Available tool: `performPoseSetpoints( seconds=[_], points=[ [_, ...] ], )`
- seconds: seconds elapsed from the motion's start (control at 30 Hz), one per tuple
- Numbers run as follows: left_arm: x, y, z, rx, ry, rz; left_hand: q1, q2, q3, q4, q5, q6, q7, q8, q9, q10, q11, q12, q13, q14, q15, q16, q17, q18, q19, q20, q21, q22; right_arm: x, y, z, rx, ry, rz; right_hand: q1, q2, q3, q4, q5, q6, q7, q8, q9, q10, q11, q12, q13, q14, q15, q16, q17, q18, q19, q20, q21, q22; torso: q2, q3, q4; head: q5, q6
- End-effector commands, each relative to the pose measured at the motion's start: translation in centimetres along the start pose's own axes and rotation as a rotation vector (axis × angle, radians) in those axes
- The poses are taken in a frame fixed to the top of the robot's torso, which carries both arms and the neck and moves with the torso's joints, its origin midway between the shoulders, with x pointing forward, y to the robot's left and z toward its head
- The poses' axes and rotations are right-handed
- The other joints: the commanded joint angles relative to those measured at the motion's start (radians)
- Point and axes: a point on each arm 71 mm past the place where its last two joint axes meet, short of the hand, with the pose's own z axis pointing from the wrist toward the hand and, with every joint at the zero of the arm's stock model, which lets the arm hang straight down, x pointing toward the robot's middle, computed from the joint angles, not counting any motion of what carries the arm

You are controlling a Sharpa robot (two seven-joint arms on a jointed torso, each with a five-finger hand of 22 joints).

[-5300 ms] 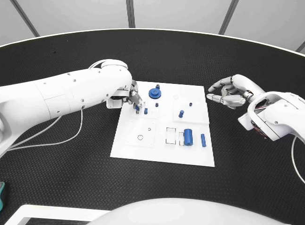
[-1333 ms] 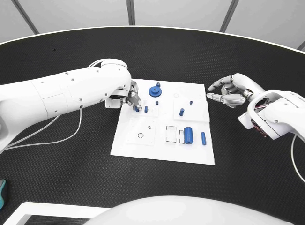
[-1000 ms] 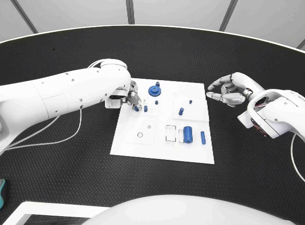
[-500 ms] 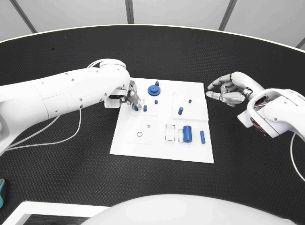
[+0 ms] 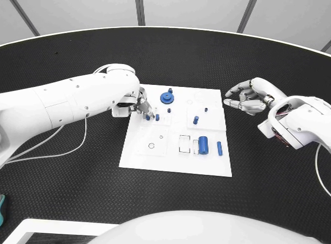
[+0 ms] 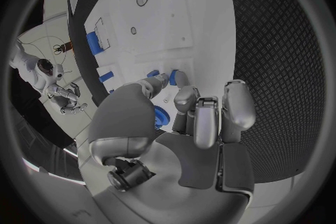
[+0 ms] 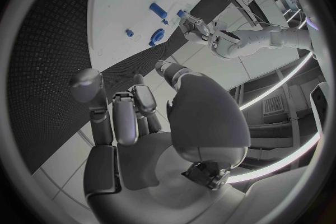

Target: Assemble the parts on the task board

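White and flat, the task board point(image 5: 176, 152) lies in the middle of the black table point(image 5: 77, 193). Blue parts sit on it: a round knobbed piece point(image 5: 168, 97) near its far edge at about twelve o'clock, a small peg point(image 5: 195, 120) near the centre, and a thick cylinder point(image 5: 203, 145) with a slimmer pin point(image 5: 218, 148) just beside it toward four o'clock. At the board's ten o'clock corner the left hand point(image 5: 140, 105) reaches down, its fingertips point(image 6: 176, 78) empty just above a small blue peg point(image 5: 148, 117) on the board surface, another short peg point(image 5: 157, 117) just beside it. Off the board at two o'clock the right hand point(image 5: 247, 99) hovers above the table, fingers loosely curled, holding nothing.
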Motion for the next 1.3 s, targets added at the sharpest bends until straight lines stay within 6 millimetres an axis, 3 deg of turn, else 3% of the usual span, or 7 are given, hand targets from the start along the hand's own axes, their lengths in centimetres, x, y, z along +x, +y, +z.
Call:
performPoseSetpoints(
  seconds=[0.03,0.47,0.63,1.03,1.13,1.23,1.3],
  points=[
    [0.0,0.3,0.0,-0.031,-0.002,-0.003,-0.007,-0.004,-0.016,0.007,-0.002,0.004,0.002,-0.013,0.001,0.003,0.0,-0.002,0.002,0.104,-0.007,-0.002,0.252,-0.013,0.0,-0.006,-0.004,0.0,0.0,0.0,0.0,0.0,0.0,0.0,0.0,-0.003,-0.002,0.006,0.005,-0.007,0.002,0.006,-0.001,0.0,-0.002,0.001,-0.001,0.059,-0.009,-0.003,0.084,0.018,0.004,-0.003,-0.007,-0.001,0.0,-0.0005,0.0007,-0.001,0.0],
    [-0.3,1.0,0.1,-0.05,-0.021,-0.026,-0.009,-0.007,-0.072,0.052,-0.002,0.012,-0.001,-0.011,0.008,0.008,-0.003,0.0,0.008,0.105,-0.01,-0.001,0.254,-0.014,0.007,-0.009,0.0,0.009,0.0,0.0,0.0,0.001,0.005,-0.001,0.0,-0.003,-0.002,0.006,0.005,-0.007,0.002,0.006,-0.001,0.0,-0.002,0.001,-0.001,0.059,-0.009,-0.003,0.084,0.018,0.004,-0.003,-0.007,-0.001,-0.001,-0.0007,0.0002,-0.001,0.001],
    [-0.3,1.2,0.0,-0.04,-0.039,-0.049,-0.044,-0.039,-0.144,0.073,-0.002,0.013,-0.004,-0.011,0.012,0.008,-0.005,-0.002,0.007,0.104,-0.012,-0.002,0.251,-0.014,0.006,-0.011,-0.002,0.007,0.0,-0.1,0.0,0.002,0.005,-0.001,0.0,-0.003,-0.002,0.006,0.005,-0.007,0.002,0.006,-0.001,0.0,-0.002,0.001,-0.001,0.059,-0.009,-0.003,0.084,0.018,0.004,-0.003,-0.007,-0.001,-0.001,-0.0012,0.0008,-0.002,0.002],
    [-0.8,1.7,0.0,0.023,-0.096,-0.204,-0.075,-0.009,-0.226,0.073,-0.002,-0.009,0.001,-0.02,0.018,-0.043,-0.001,-0.045,-0.073,0.086,-0.009,-0.027,0.199,-0.001,-0.032,-0.01,-0.043,-0.054,0.0,-0.1,0.1,0.0,0.004,-0.002,-0.001,-0.003,-0.003,0.007,0.005,-0.008,0.002,0.006,-0.002,-0.001,-0.002,0.0,-0.002,0.059,-0.009,-0.004,0.083,0.018,0.003,-0.003,-0.009,-0.002,-0.002,0.0007,0.001,-0.004,0.005],
    [-1.2,2.0,-0.1,0.037,-0.138,-0.248,-0.059,0.004,-0.234,0.073,-0.001,-0.022,0.006,-0.028,0.017,-0.071,0.004,-0.07,-0.117,0.076,-0.006,-0.04,0.172,0.005,-0.049,-0.008,-0.062,-0.083,0.0,-0.1,0.1,0.001,0.004,-0.002,-0.001,-0.003,-0.003,0.007,0.005,-0.008,0.002,0.006,-0.002,-0.001,-0.002,0.0,-0.002,0.059,-0.009,-0.004,0.083,0.018,0.003,-0.003,-0.009,-0.002,-0.002,0.0009,0.0013,-0.005,0.006],
    [-1.6,2.2,-0.2,0.057,-0.199,-0.276,0.002,0.036,-0.234,0.071,-0.002,-0.064,0.028,-0.062,0.005,-0.158,0.022,-0.143,-0.239,0.034,0.011,-0.099,0.071,0.027,-0.121,0.004,-0.144,-0.2,0.0,-0.1,0.1,0.001,0.003,-0.002,-0.001,-0.003,-0.003,0.007,0.005,-0.008,0.002,0.006,-0.002,-0.001,-0.002,0.0,-0.002,0.059,-0.009,-0.004,0.083,0.018,0.003,-0.003,-0.009,-0.002,-0.003,0.0008,0.0022,-0.008,0.007],
    [-2.0,2.2,-0.3,0.086,-0.254,-0.288,0.012,0.044,-0.231,0.071,0.0,-0.065,0.029,-0.064,0.003,-0.159,0.025,-0.144,-0.24,0.035,0.013,-0.1,0.07,0.027,-0.12,0.007,-0.147,-0.201,-0.1,-0.2,0.1,0.002,0.002,-0.002,-0.001,-0.003,-0.003,0.007,0.005,-0.008,0.002,0.006,-0.002,-0.001,-0.002,0.0,-0.002,0.059,-0.009,-0.004,0.083,0.018,0.003,-0.003,-0.009,-0.002,-0.003,0.0009,0.0022,-0.008,0.009]
  ],
)
